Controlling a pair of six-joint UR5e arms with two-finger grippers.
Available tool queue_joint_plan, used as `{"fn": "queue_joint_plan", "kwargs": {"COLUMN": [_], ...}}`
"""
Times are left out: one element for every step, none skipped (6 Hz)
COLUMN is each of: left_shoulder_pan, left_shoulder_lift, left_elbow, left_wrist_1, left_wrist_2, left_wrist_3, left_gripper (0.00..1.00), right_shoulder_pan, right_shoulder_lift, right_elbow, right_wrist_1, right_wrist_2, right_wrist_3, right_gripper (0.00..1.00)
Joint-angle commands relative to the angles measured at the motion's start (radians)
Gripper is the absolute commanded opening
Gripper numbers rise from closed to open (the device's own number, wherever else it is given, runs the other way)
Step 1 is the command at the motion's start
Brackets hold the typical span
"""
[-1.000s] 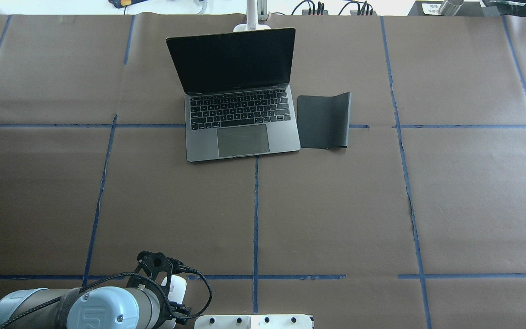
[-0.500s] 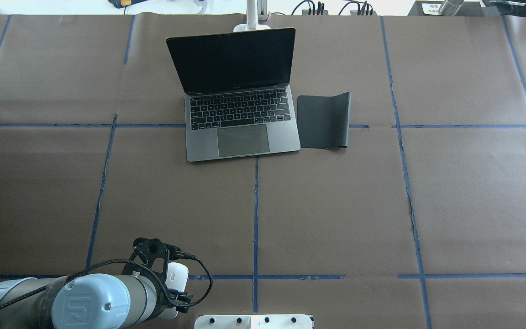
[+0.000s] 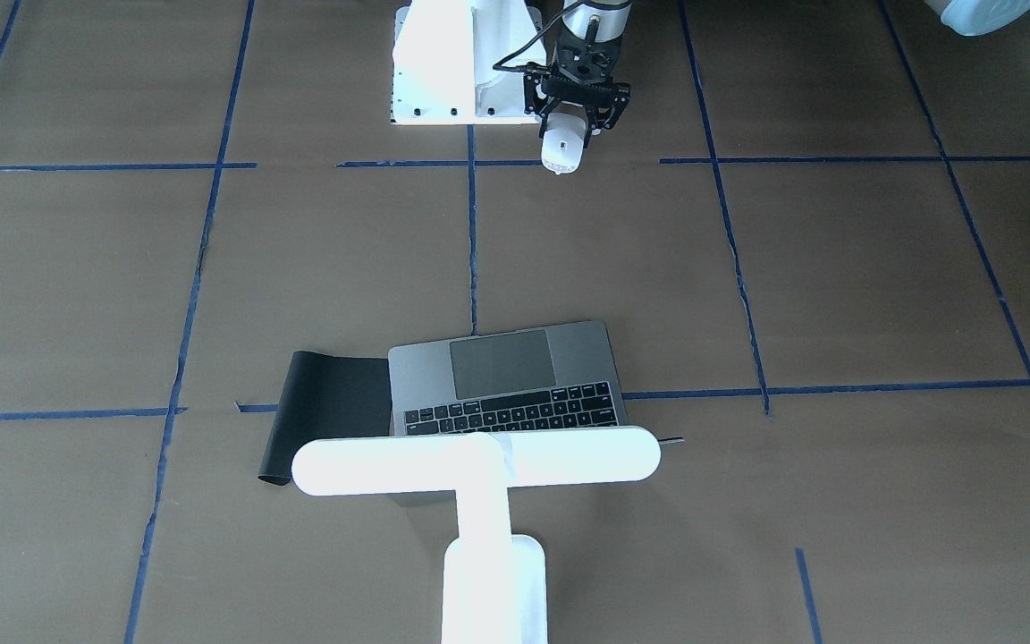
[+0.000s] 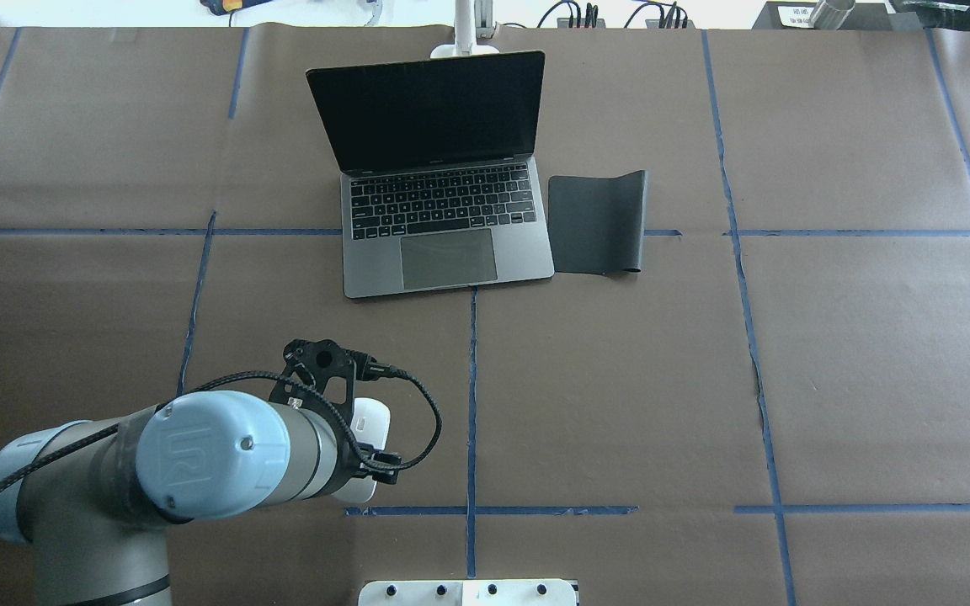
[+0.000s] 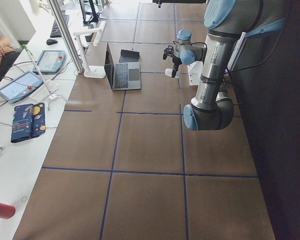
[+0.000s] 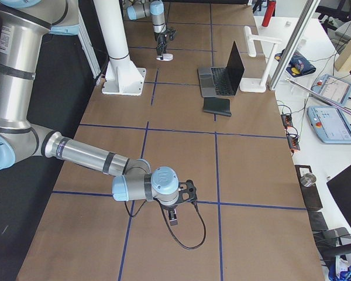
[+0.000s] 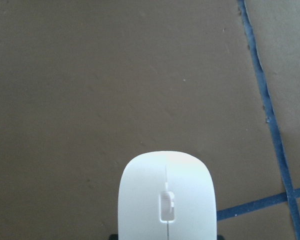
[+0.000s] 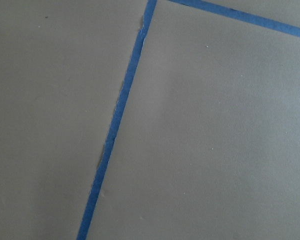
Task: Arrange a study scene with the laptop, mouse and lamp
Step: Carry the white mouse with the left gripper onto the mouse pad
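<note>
My left gripper (image 4: 360, 450) is shut on the white mouse (image 4: 370, 418), held near the table's near-left part; the front view shows the gripper (image 3: 574, 121) and mouse (image 3: 561, 145) too. The left wrist view shows the mouse (image 7: 166, 197) over brown paper. The open grey laptop (image 4: 448, 252) stands at the far middle, well ahead of the mouse. The white T-shaped lamp (image 3: 476, 461) stands behind the laptop; overhead only its stem (image 4: 465, 25) shows. My right gripper (image 6: 173, 219) is low over the table far to the right; I cannot tell if it is open or shut.
A black flexible mat (image 4: 596, 224) lies right beside the laptop, its right edge curled up. The white pedestal (image 4: 468, 592) with bolt holes stands at the near edge. Blue tape lines cross the brown paper. Tablets and cables lie beyond the far edge.
My left arm has moved forward, away from the pedestal and toward the laptop, carrying the mouse across the near tape line. The laptop, lamp and mat have not moved.
</note>
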Motion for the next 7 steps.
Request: {"fn": "queue_joint_plan", "kwargs": {"left_shoulder_pan": [-0.07,-0.104,-0.141,-0.173,-0.208,-0.233,-0.242], "left_shoulder_lift": [-0.168,-0.266,-0.367,-0.497,-0.571,-0.675,-0.769], "left_elbow": [0.161,0.271,0.405,0.576,0.745,0.941,1.11], "left_wrist_1": [0.012,0.01,0.001,-0.01,-0.142,-0.23,-0.308], "left_wrist_2": [-0.045,-0.062,-0.073,-0.078,-0.117,-0.142,-0.142], "left_wrist_3": [0.005,0.005,0.005,0.004,-0.001,-0.013,-0.039], "left_gripper": [0.27,0.27,0.27,0.27,0.27,0.27,0.27], "right_shoulder_pan": [0.0,0.0,0.0,0.0,0.0,0.0,0.0], "right_shoulder_lift": [0.0,0.0,0.0,-0.002,-0.005,-0.005,-0.006], "right_elbow": [0.0,0.0,0.0,0.0,0.0,0.0,-0.003], "right_wrist_1": [0.0,0.0,0.0,0.0,0.002,0.0,0.0], "right_wrist_2": [0.0,0.0,-0.002,0.0,-0.002,-0.002,0.0], "right_wrist_3": [0.0,0.0,0.002,0.002,0.002,0.002,0.002], "right_gripper": [1.0,1.0,1.0,1.0,1.0,1.0,1.0]}}
